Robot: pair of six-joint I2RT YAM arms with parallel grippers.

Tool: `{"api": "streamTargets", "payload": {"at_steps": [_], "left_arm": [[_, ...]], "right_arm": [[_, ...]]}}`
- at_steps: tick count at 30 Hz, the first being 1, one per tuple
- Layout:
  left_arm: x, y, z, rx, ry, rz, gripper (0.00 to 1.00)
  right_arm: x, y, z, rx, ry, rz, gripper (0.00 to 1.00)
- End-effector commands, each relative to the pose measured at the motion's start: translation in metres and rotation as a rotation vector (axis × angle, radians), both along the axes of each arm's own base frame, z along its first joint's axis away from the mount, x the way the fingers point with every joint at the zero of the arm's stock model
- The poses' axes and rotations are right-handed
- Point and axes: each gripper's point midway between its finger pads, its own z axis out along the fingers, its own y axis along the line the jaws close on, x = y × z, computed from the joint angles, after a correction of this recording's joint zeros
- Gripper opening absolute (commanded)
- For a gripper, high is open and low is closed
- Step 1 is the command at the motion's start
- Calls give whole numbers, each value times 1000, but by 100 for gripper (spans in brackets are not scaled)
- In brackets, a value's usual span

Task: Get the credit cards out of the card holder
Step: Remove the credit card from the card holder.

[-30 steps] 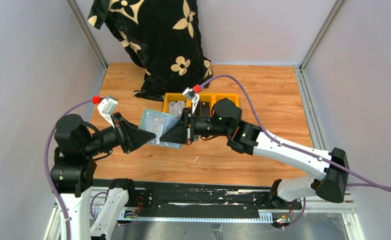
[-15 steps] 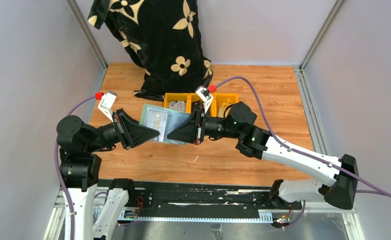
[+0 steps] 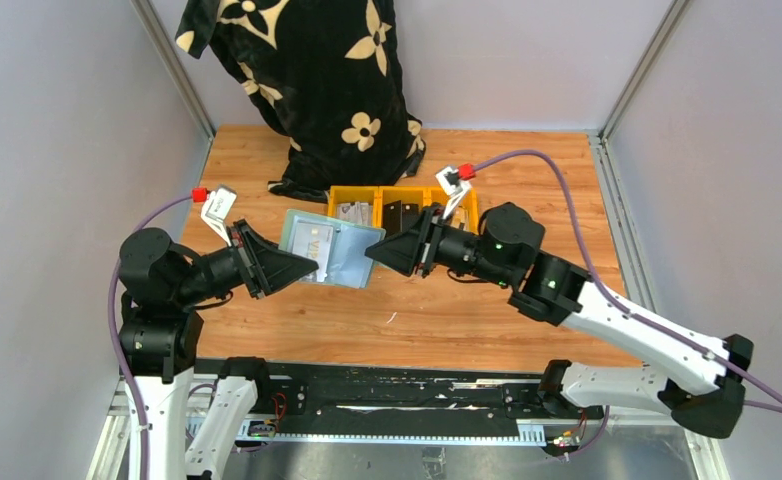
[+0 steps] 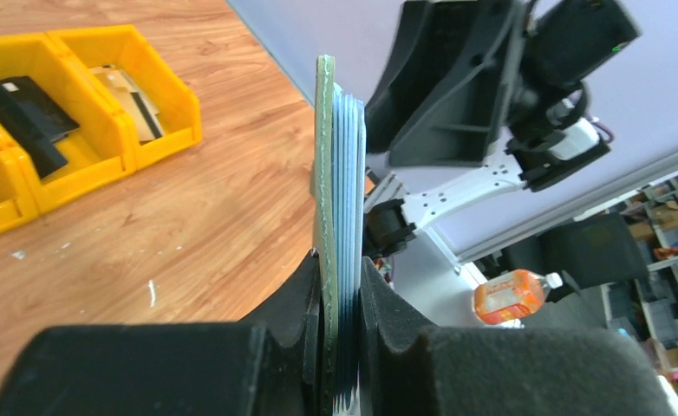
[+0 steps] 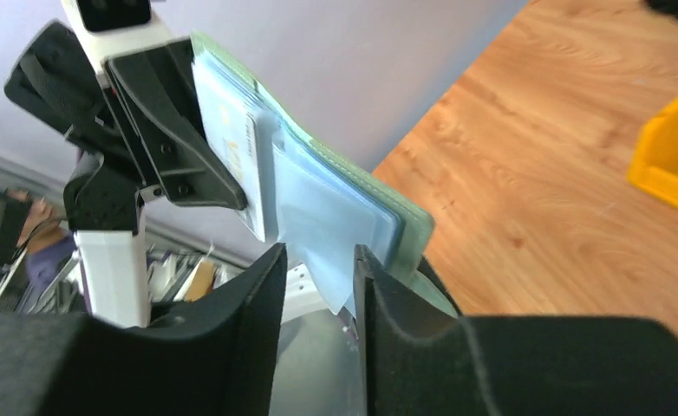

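The card holder (image 3: 345, 256), sage-green outside and pale blue inside, hangs open above the table. My left gripper (image 3: 310, 266) is shut on its left part. In the left wrist view the holder (image 4: 325, 165) stands edge-on between the fingers of that gripper (image 4: 341, 270). One pale credit card (image 3: 312, 241) shows in a pocket, also seen in the right wrist view (image 5: 230, 143). My right gripper (image 3: 371, 251) is open just off the holder's right edge. Its jaws (image 5: 316, 264) stand apart, with nothing between them and the holder's blue corner (image 5: 335, 217) just beyond.
A row of yellow bins (image 3: 369, 192) stands behind the holder with cards in them, a dark one (image 3: 399, 214) in the middle bin. A black flowered cloth (image 3: 317, 80) hangs at the back. Grey walls close in both sides.
My right gripper was shut at the holder's right side; it has opened and drawn back to the right. The left gripper keeps its grip and the holder lies spread about as wide as before.
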Motion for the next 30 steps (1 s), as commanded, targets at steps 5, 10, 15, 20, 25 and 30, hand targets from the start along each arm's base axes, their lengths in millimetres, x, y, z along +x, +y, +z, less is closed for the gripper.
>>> {"api": "streamTargets", "payload": {"at_steps": [5, 10, 15, 20, 25, 30], "left_arm": [[4, 6, -9, 73, -42, 54, 8], [5, 8, -12, 89, -54, 62, 7], [-3, 4, -8, 75, -54, 12, 7], [-14, 0, 2, 44, -79, -32, 7], [-20, -3, 10, 7, -89, -62, 6], [-22, -4, 14, -7, -93, -72, 6]], "right_arm": [[-1, -17, 50, 21, -109, -90, 46], [-29, 19, 77, 92, -147, 104, 51], [-21, 44, 59, 23, -113, 125, 53], [-16, 51, 33, -23, -72, 118, 54], [-15, 52, 20, -47, -46, 114, 52], [-13, 47, 4, -85, -19, 88, 52]]}}
